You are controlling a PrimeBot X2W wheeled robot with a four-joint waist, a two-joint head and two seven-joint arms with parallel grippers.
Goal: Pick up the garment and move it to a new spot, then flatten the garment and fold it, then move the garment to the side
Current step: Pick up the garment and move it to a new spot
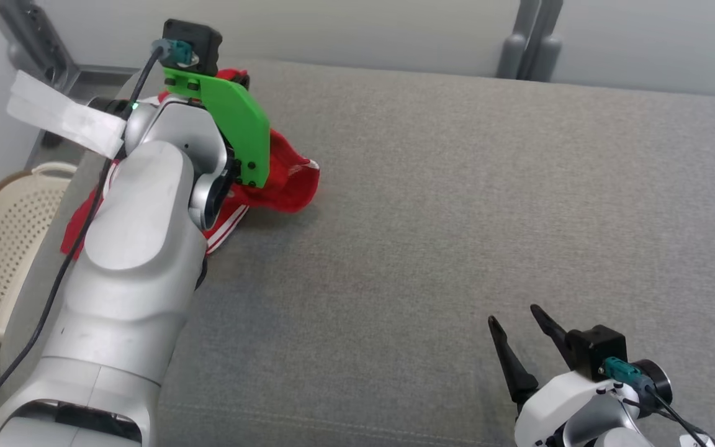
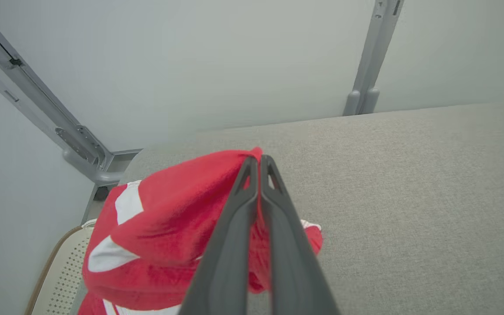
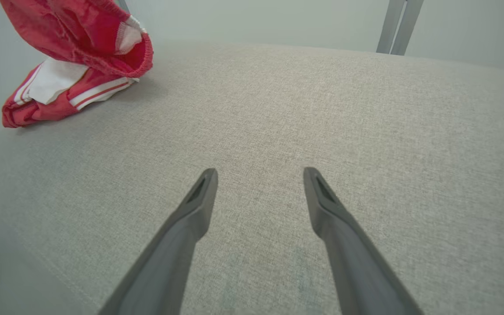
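Work surface (image 1: pixel 457 217): grey woven upholstery, broad and flat, with a faint stitched seam along the near edge. Cream perforated basket (image 1: pixel 4 248), brown-rimmed, standing just off the surface's left edge and lower than it. Pale plain wall (image 1: pixel 364 25) behind. Grey upright post (image 1: pixel 528 43) at the far edge, possibly two tubes side by side. Slanted grey rail (image 1: pixel 35 43) at the far left corner.
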